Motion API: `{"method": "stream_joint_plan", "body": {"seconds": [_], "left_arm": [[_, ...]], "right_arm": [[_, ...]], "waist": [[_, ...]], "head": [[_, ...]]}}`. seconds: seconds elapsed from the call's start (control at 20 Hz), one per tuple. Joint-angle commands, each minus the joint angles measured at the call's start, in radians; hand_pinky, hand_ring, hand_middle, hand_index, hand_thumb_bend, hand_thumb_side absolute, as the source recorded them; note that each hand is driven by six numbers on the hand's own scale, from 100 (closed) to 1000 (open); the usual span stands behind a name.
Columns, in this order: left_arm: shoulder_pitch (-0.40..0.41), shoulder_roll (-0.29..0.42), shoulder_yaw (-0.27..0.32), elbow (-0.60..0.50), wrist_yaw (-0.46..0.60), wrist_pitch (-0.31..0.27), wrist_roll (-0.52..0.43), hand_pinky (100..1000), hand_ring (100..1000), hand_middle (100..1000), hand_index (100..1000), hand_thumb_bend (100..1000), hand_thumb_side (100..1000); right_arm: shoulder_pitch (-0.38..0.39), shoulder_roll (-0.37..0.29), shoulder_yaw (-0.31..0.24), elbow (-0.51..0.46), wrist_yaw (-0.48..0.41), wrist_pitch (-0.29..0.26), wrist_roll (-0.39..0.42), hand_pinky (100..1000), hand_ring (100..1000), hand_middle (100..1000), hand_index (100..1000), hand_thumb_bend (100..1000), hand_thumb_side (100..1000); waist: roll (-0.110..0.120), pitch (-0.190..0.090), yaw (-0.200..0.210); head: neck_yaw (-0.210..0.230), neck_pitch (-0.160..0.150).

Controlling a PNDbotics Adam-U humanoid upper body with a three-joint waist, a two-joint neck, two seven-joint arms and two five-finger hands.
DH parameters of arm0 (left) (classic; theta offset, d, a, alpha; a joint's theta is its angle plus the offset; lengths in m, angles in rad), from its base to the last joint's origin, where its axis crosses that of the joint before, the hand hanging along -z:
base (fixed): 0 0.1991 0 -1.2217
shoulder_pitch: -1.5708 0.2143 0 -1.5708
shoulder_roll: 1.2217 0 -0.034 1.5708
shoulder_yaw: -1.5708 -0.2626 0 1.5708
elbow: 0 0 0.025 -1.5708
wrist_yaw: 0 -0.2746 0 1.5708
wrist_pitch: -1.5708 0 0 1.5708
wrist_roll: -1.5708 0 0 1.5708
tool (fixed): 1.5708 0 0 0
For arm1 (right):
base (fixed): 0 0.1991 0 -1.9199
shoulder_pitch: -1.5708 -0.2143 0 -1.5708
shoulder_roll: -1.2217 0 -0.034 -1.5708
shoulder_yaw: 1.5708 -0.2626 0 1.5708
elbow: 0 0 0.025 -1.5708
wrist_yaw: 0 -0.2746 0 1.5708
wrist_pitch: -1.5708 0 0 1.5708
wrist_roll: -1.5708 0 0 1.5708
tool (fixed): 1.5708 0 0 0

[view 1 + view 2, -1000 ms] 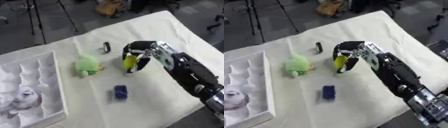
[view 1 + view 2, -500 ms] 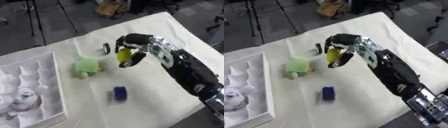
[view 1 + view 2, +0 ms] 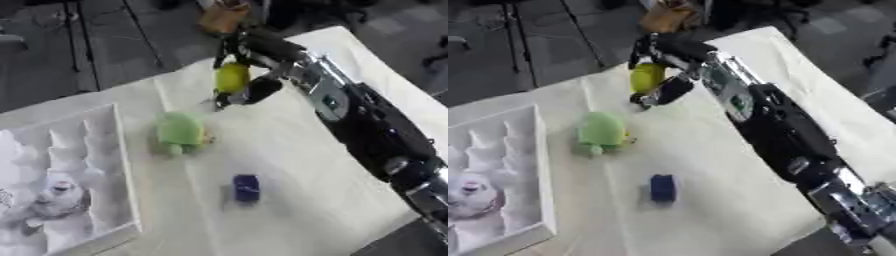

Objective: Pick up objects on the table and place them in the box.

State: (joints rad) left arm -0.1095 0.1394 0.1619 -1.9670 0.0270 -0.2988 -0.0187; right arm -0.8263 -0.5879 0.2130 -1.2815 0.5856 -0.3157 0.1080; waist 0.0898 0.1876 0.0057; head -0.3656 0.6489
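Right hand holds a yellow object above the far part of the counter.

The yellow object (image 3: 232, 77), small and rounded, sits inside the right hand (image 3: 249, 70), whose fingers and thumb are curled round it; it hangs clear of the cloth, near the counter's (image 3: 332, 200) far edge. Below it and nearer the camera lies a green plush toy (image 3: 181, 132), resting on the cloth just beside the box's right wall. Closer still, well apart from the toy, a small dark blue object (image 3: 246, 187) lies on the counter. The white box (image 3: 121, 165) stands at the left, divided into compartments, and a pale stuffed toy (image 3: 54, 200) lies in its near part. The black and silver right arm runs from the lower right corner up to the hand. The left hand shows in neither view.
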Motion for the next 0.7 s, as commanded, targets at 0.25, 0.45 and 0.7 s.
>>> {"method": "stream_joint_plan", "body": {"seconds": [0.25, 0.45, 0.7], "left_arm": [[-0.037, 0.018, -0.025, -0.018, 0.027, -0.001, -0.001, 974, 809, 825, 737, 436, 920], [-0.051, 0.012, -0.038, -0.019, 0.041, -0.001, -0.012, 972, 808, 825, 738, 439, 915], [-0.064, 0.006, -0.045, -0.024, 0.052, -0.002, -0.011, 970, 808, 825, 739, 443, 910]], "right_arm": [[-0.04, 0.039, 0.003, 0.036, -0.125, 0.117, -0.121, 407, 380, 664, 709, 498, 392], [-0.03, 0.045, 0.064, 0.044, -0.191, 0.182, -0.186, 416, 385, 668, 711, 493, 398], [-0.039, 0.09, 0.154, 0.018, -0.201, 0.23, -0.196, 436, 400, 680, 712, 469, 396]], "waist": [[-0.021, -0.042, 0.059], [-0.022, -0.047, 0.131], [-0.023, -0.05, 0.182]], "head": [[-0.014, -0.018], [-0.038, -0.016], [-0.073, -0.016]]}}
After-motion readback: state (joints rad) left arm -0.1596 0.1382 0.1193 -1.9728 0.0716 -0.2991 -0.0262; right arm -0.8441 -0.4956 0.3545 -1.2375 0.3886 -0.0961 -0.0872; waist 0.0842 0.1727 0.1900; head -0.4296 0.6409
